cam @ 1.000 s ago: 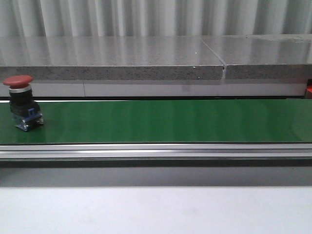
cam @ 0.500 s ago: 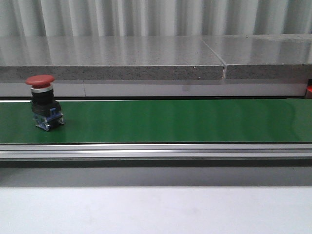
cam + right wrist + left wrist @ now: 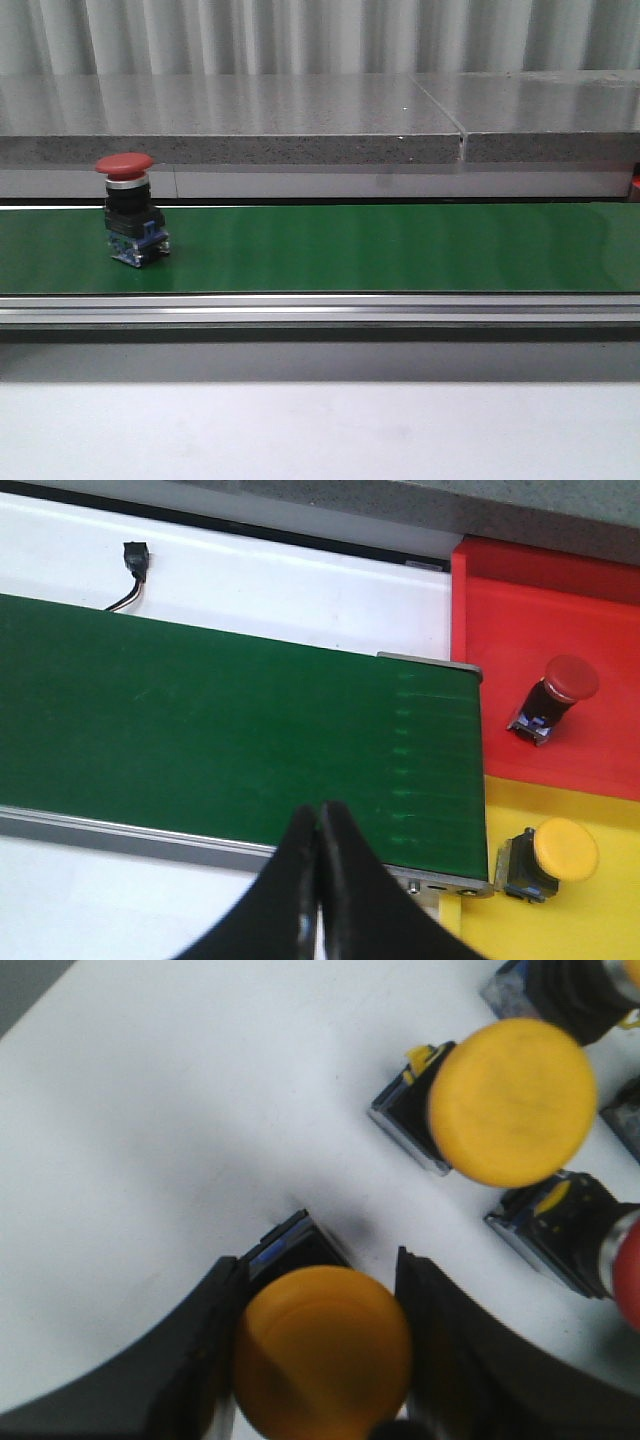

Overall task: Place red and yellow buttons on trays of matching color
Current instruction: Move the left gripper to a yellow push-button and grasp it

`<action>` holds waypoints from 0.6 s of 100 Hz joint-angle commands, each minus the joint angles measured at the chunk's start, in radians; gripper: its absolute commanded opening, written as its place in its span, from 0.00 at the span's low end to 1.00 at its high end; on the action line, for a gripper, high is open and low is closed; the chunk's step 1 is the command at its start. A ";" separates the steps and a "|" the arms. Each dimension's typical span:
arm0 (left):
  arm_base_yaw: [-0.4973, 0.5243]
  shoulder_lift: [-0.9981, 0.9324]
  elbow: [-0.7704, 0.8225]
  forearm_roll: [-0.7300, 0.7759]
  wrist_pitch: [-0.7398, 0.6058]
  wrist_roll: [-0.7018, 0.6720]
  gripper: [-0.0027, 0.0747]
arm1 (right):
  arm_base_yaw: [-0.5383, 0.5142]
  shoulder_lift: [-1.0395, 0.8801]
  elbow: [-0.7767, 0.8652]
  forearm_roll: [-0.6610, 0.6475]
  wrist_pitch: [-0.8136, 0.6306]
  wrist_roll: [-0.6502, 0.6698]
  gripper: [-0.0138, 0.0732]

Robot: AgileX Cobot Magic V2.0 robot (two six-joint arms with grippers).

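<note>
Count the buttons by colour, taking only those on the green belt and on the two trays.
Red: 2, a red button on the belt and another red button on the red tray.
Yellow: 1, a yellow button on the yellow tray.
Total: 3.

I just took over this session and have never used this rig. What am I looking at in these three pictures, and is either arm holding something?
It is a two-armed robot sorting push buttons by colour. The front view looks over a green conveyor belt carrying a red button. The left wrist camera shows the left gripper closed around a yellow button, with more buttons lying on a white surface. The right wrist camera shows the right gripper shut and empty above the belt's end, beside a red tray and a yellow tray, each already holding one matching button.
</note>
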 commanded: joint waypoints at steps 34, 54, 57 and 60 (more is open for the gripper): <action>-0.127 -0.343 -0.040 -0.040 0.023 0.102 0.01 | 0.000 -0.004 -0.023 0.003 -0.061 -0.009 0.08; -0.304 -0.342 -0.103 -0.040 0.093 0.192 0.01 | 0.000 -0.004 -0.023 0.003 -0.061 -0.009 0.08; -0.329 -0.337 -0.111 -0.040 0.102 0.195 0.01 | 0.000 -0.004 -0.023 0.003 -0.061 -0.009 0.08; -0.346 -0.329 -0.121 -0.040 0.111 0.200 0.01 | 0.000 -0.004 -0.023 0.003 -0.061 -0.009 0.08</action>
